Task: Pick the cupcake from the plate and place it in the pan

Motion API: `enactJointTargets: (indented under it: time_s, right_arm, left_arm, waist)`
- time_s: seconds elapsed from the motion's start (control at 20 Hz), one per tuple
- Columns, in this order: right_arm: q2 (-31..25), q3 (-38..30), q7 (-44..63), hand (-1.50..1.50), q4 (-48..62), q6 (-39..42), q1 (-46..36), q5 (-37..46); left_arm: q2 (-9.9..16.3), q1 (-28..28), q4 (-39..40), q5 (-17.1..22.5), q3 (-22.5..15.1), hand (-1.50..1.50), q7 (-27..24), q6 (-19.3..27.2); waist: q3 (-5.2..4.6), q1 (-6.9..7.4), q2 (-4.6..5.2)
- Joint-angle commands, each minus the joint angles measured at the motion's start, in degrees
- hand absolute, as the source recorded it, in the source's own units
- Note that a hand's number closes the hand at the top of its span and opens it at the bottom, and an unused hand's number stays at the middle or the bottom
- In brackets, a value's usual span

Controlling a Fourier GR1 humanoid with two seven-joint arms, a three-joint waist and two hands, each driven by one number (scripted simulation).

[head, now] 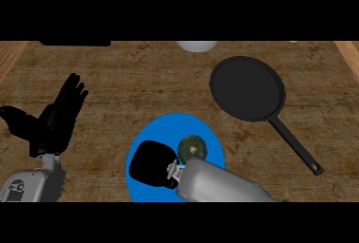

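The cupcake [191, 147] sits on the blue plate [157, 130], near the middle of the table [140, 76]. The right hand [151, 163] is just left of it; I cannot tell if its fingers are curled. The left hand [56, 118] rests open at the left. The cupcake looks small, light and soft, so hold its sides. The pan [247, 88] waits far right.

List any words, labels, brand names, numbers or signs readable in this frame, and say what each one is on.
None can be read. The pan, the blue plate and the cupcake carry no print. A small dark mark on the left forearm is too blurred to tell whether it is text.
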Motion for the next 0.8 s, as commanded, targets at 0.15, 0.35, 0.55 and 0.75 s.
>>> enactJointTargets:
  time_s: [0.15, 0.35, 0.55, 0.75]
  right_arm:
    - [0.0, 1.2, -2.8, 1.5, 1.9, -4.4, 1.4, 0.1]
    - [0.0, 1.4, -1.9, 1.5, 4.0, -5.4, -3.1, -6.9]
    - [0.0, -3.9, 12.6, 1.5, 0.4, -7.5, 8.4, -6.2]
    - [0.0, -10.7, 25.9, 1.5, -2.0, -12.6, 14.1, -5.1]
  left_arm:
    - [2.3, 1.4, -2.5, 2.1, 3.1, 0.0, 2.3, -2.6]
    - [-1.7, 0.8, -2.5, -1.5, -0.7, 0.0, 1.9, 0.6]
    - [-1.0, 2.0, -3.1, -1.6, 0.0, 0.0, 1.6, 0.8]
    - [0.1, 4.1, -3.2, 0.0, 2.3, 0.0, 1.3, 0.2]
  waist:
    - [-0.01, -0.23, -0.05]
    - [-0.02, 0.17, 0.02]
    - [0.01, -1.21, -0.49]
    - [-0.01, -2.8, -0.98]
